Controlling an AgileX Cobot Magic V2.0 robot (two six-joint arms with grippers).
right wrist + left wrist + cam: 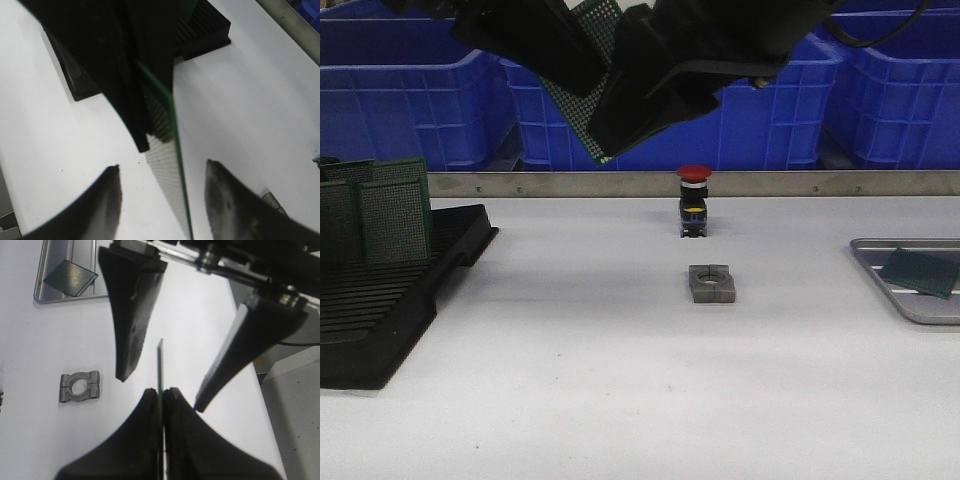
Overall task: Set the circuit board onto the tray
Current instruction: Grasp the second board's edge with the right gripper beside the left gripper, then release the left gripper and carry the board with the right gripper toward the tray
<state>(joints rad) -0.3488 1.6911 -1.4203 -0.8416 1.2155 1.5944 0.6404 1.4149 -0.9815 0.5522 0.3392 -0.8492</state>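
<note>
A green circuit board (580, 120) hangs high above the table's far middle, held on edge. My left gripper (162, 391) is shut on the circuit board (160, 365), pinching its near edge. My right gripper (163, 167) is open, one finger on each side of the same board (172, 120) without touching it; its fingers (130, 325) show either side of the board's far end. In the front view both grippers meet at the board, the left (582, 72) and the right (620, 125). The silver tray (910, 305) lies at the right edge with another green board (920, 272) on it.
A black slotted rack (380, 320) with upright green boards (390, 215) stands at the left. A grey metal clamp block (711, 283) and a red push button (694, 200) sit mid-table. Blue bins (410, 110) line the back behind a metal rail.
</note>
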